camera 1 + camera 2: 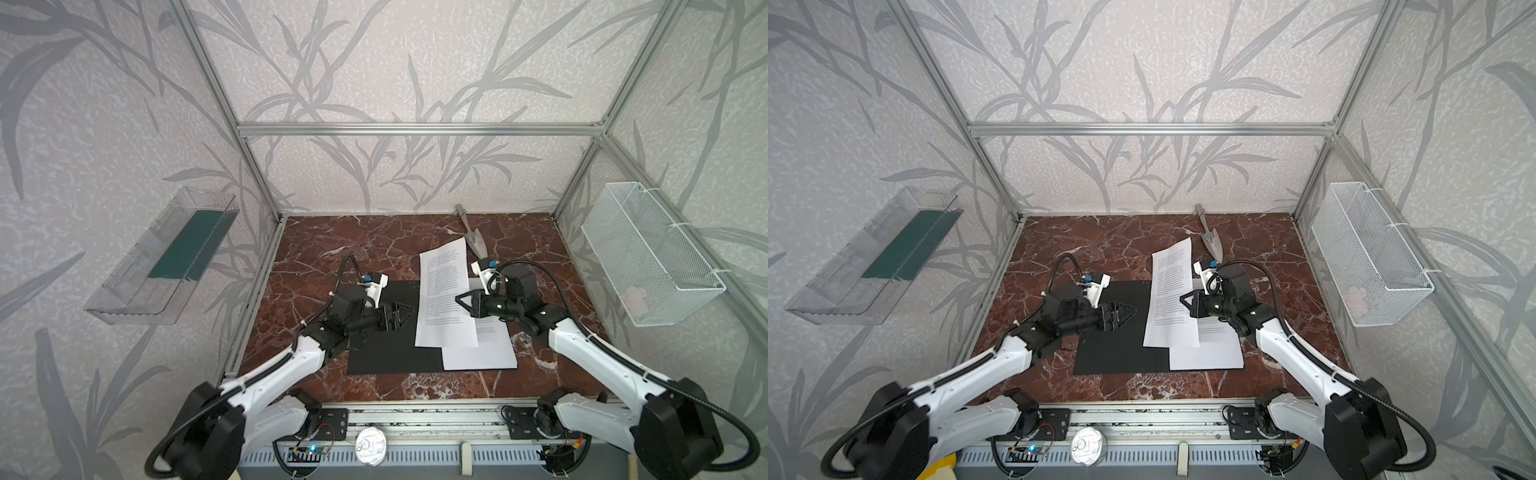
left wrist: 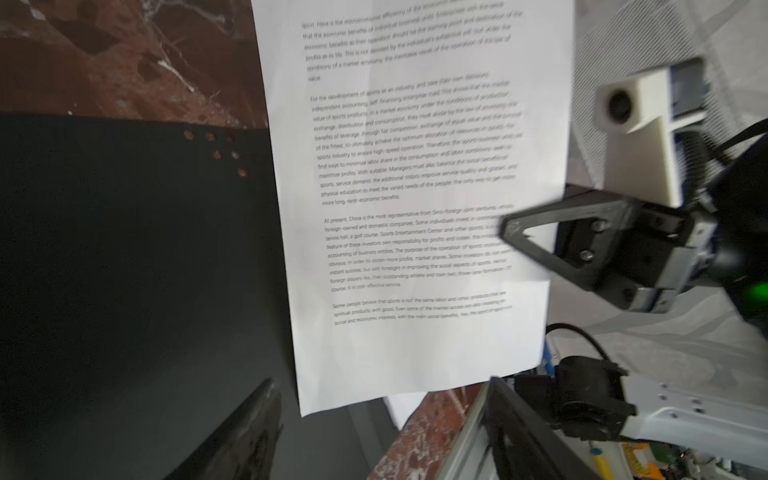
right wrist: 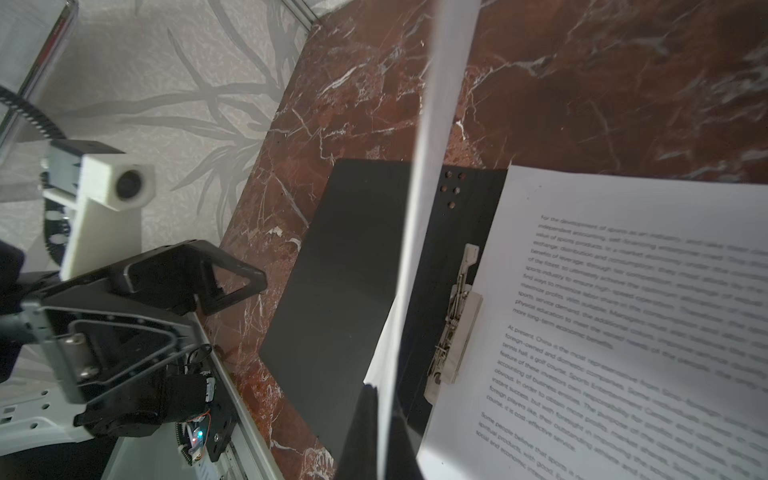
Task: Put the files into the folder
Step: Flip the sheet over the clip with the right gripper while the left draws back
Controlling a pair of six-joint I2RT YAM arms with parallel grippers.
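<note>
The black folder (image 1: pixel 386 353) (image 1: pixel 1117 353) lies open on the marble table, its metal clip (image 3: pixel 453 324) along the spine. One printed file sheet (image 1: pixel 478 353) (image 3: pixel 623 311) lies flat on the folder's right half. A second sheet (image 1: pixel 444 291) (image 1: pixel 1169 291) (image 2: pixel 415 187) hangs raised above the spine, pinched at its right edge by my right gripper (image 1: pixel 457 298) (image 1: pixel 1181 299) (image 3: pixel 384 436), which is shut on it. My left gripper (image 1: pixel 405 311) (image 1: pixel 1133 309) (image 2: pixel 382 428) hovers open over the folder's bare left half, just left of the raised sheet, holding nothing.
A metal garden trowel (image 1: pixel 473 237) (image 1: pixel 1210 239) lies at the back of the table beyond the sheets. A white wire basket (image 1: pixel 648 257) hangs on the right wall. A clear tray (image 1: pixel 137 291) holding a dark green pad (image 1: pixel 193 245) hangs on the left wall.
</note>
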